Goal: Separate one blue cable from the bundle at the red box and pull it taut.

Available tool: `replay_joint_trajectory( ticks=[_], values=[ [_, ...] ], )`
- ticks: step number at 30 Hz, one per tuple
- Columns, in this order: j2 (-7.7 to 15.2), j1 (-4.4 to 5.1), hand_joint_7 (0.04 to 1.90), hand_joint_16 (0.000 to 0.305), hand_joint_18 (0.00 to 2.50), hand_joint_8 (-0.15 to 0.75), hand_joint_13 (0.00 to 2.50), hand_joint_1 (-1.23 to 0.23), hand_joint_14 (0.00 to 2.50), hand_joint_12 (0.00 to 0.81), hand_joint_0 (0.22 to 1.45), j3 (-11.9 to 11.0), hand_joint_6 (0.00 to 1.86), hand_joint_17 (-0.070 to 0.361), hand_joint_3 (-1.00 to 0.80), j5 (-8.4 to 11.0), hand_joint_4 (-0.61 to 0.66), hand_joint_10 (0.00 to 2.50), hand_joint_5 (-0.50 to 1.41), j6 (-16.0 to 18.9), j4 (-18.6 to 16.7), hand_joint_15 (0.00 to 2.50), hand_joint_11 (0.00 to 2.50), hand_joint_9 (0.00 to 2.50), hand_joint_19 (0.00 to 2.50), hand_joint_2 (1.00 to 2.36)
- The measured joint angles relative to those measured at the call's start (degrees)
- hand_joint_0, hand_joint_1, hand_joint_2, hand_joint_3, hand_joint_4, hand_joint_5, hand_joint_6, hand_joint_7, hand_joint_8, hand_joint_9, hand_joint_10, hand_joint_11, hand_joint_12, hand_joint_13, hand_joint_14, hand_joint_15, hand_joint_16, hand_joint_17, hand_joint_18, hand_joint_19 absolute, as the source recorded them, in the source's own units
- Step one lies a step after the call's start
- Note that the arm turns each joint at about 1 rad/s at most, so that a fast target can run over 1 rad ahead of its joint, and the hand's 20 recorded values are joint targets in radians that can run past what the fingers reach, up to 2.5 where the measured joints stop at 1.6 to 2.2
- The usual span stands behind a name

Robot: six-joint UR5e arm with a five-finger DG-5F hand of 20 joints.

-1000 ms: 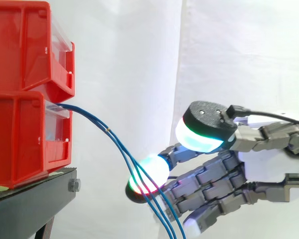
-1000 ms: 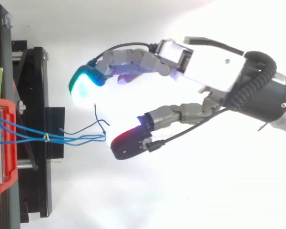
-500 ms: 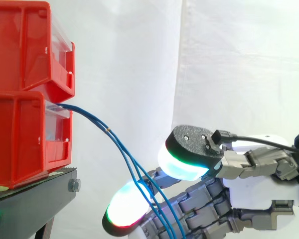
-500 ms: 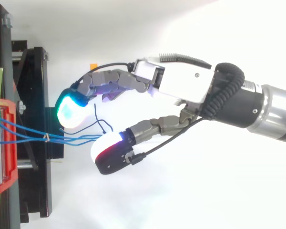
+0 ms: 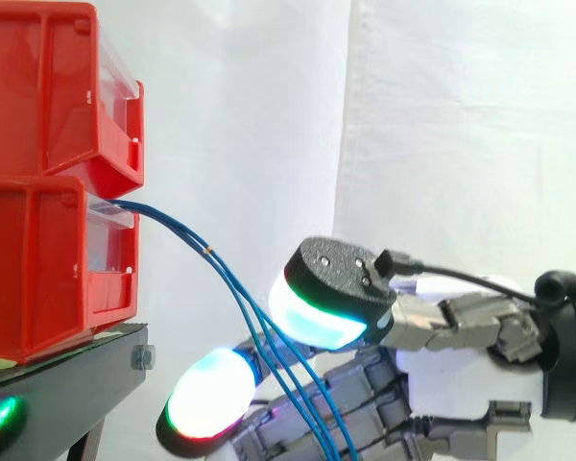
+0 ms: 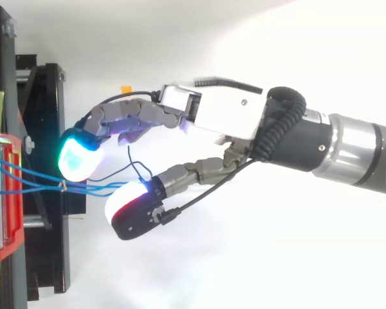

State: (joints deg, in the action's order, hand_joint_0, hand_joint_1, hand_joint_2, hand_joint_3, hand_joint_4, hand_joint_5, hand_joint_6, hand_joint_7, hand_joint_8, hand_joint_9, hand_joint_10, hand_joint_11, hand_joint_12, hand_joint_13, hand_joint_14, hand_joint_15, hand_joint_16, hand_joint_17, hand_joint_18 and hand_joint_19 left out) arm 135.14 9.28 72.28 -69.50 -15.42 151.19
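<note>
Blue cables (image 5: 226, 279) are left slack and unseparated at the red box (image 5: 38, 259); nothing is gripped by the hand's (image 6: 212, 119) spread fingers (image 6: 77, 158).

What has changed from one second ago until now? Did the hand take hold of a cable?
The hand moved toward the red bins and lower in the side view. Its fingers stay spread on both sides of the blue cables; none is gripped. The cables still hang slack from the bins, which did not move.
</note>
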Motion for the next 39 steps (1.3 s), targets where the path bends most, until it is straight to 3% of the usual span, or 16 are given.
replay_joint_trajectory(
  ticks=[8,27,34,39],
  values=[
    [0.5,-0.18,1.06,0.047,0.5,0.318,0.43,-0.63,0.01,0.39,0.54,-1.1,0.5,0.106,-0.49,-1.31,0.25,0.02,-0.18,0.6,1.7,0.34,0.48,0.48,0.51,1.0],
    [0.6,0.44,1.16,0.046,0.51,0.316,0.45,-0.61,0.01,0.383,0.57,-2.2,0.5,0.103,-0.43,-1.5,0.22,0.02,-0.17,2.7,-1.4,0.36,0.49,0.49,0.53,1.01],
    [0.6,0.88,1.17,0.046,0.51,0.316,0.46,-0.61,0.01,0.384,0.57,-2.3,0.5,0.103,-0.43,-1.32,0.22,0.02,-0.17,8.4,-1.3,0.37,0.49,0.49,0.53,1.01],
    [0.6,1.06,1.17,0.046,0.51,0.317,0.46,-0.61,0.01,0.385,0.56,-2.2,0.5,0.103,-0.43,-1.19,0.22,0.02,-0.17,10.0,-1.2,0.38,0.49,0.49,0.53,1.01]
  ],
)
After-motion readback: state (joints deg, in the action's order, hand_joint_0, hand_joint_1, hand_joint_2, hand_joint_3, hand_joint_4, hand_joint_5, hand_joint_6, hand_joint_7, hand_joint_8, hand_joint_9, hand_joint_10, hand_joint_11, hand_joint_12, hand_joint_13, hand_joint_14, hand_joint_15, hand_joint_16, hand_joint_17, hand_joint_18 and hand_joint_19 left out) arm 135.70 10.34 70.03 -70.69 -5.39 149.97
